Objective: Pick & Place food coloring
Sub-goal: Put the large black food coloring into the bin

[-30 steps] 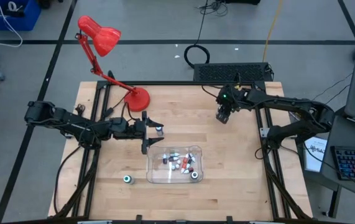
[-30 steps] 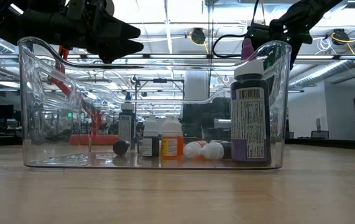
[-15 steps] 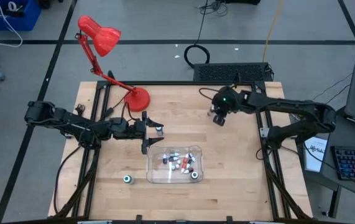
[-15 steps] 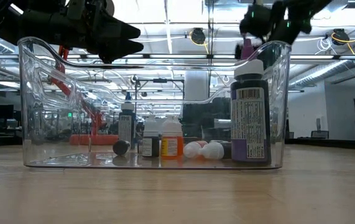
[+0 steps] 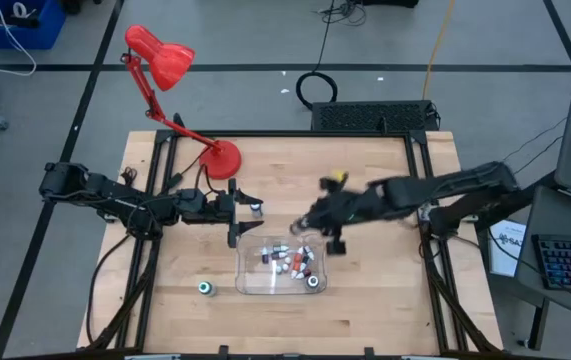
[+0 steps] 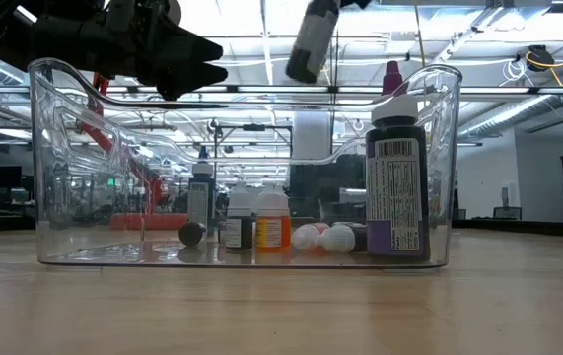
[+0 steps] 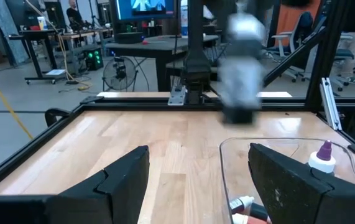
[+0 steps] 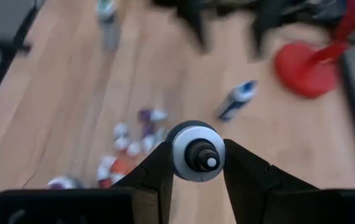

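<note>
Right gripper (image 8: 196, 171): blurred in the high view, above the clear tray's (image 5: 246, 285) far edge; its fingers pinch a small bottle (image 8: 196, 152), seen cap-on, white-rimmed, body hidden. Tray contents: food coloring bottles (image 5: 287, 258), tiny, white-capped, red, orange and dark bodies, labels unreadable. One teal bottle (image 5: 205, 288) stands toward the table's (image 5: 365, 310) near left corner. Left gripper (image 5: 236, 214): parted, empty, beside the red lamp (image 5: 170, 80).
</note>
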You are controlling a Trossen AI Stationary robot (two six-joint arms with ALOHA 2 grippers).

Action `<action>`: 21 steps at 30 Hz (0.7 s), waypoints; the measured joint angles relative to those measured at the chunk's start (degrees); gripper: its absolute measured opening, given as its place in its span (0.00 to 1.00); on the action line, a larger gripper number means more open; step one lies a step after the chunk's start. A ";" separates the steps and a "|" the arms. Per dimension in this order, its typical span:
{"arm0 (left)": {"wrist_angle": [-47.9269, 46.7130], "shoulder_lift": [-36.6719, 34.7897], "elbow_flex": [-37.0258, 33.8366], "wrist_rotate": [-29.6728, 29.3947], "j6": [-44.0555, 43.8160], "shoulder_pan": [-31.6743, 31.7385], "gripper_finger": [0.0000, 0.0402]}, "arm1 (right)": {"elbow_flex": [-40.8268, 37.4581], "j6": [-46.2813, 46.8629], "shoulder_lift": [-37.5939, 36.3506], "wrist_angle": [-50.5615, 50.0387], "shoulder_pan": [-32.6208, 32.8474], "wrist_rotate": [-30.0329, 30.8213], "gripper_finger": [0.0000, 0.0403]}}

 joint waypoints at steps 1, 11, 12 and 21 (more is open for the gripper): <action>0.02 0.00 0.00 0.00 0.00 0.00 0.68 | 1.83 0.02 2.53 -1.83 1.07 -0.22 0.25; -0.05 0.00 0.00 0.13 -0.57 -0.02 0.68 | 7.20 -1.62 18.64 -6.80 2.02 -4.58 0.25; -0.02 0.00 0.00 0.13 -0.57 -0.02 0.68 | 7.20 -1.78 19.12 -6.11 1.82 -5.09 0.25; -0.02 0.00 0.00 0.11 -0.68 -0.02 0.68 | 7.24 -3.75 21.63 -4.53 -0.59 -6.42 0.25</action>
